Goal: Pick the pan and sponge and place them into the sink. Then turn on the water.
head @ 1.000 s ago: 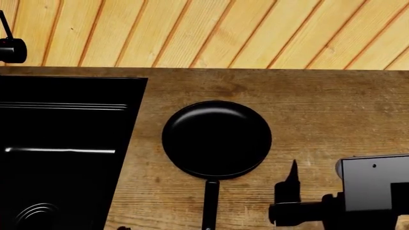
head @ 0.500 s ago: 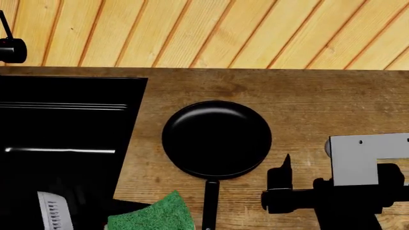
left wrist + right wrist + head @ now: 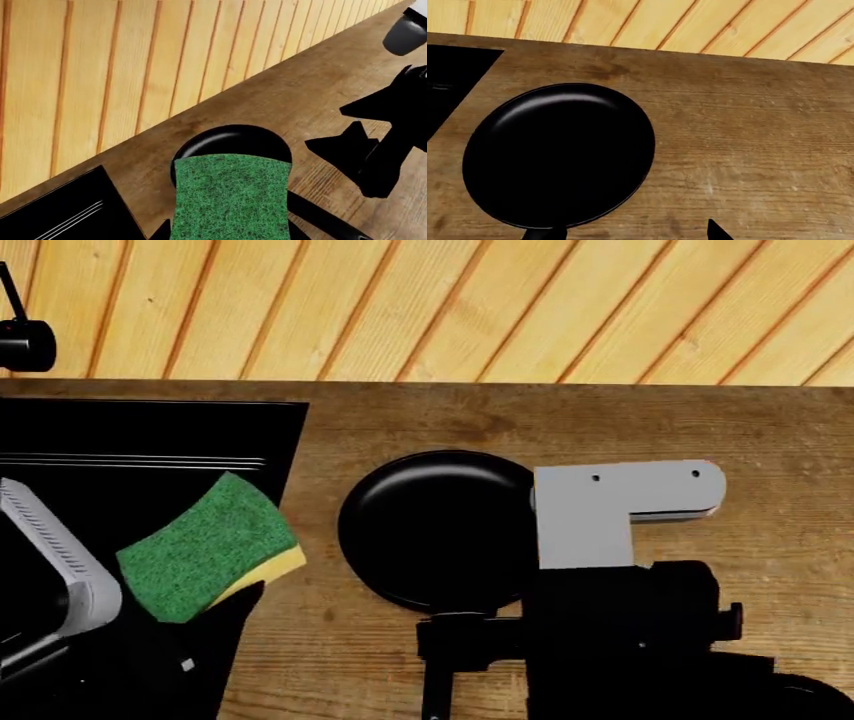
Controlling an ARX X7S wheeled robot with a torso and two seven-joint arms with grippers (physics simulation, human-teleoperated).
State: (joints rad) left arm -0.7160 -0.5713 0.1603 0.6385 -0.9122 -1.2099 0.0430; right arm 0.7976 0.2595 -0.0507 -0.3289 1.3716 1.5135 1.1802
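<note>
The green and yellow sponge (image 3: 207, 545) hangs tilted over the right edge of the black sink (image 3: 147, 430), and my left gripper (image 3: 230, 235) is shut on it. In the left wrist view the sponge (image 3: 230, 197) fills the foreground and hides part of the pan (image 3: 233, 140). The round black pan (image 3: 427, 530) lies on the wooden counter, right of the sink, handle toward me. My right gripper (image 3: 467, 632) hovers by the handle's base, its arm covering the pan's right rim. It stands open, one fingertip (image 3: 717, 231) showing right of the pan (image 3: 560, 155). No water shows.
The tap's black head (image 3: 24, 343) shows at the far left above the sink. A wood-panelled wall (image 3: 441, 310) closes the counter's back edge. Bare counter (image 3: 747, 430) stretches to the right of the pan.
My left arm has carried the sponge up and left, from the counter's front edge to over the sink's right rim. My right arm has swung left and forward, onto the pan's handle side.
</note>
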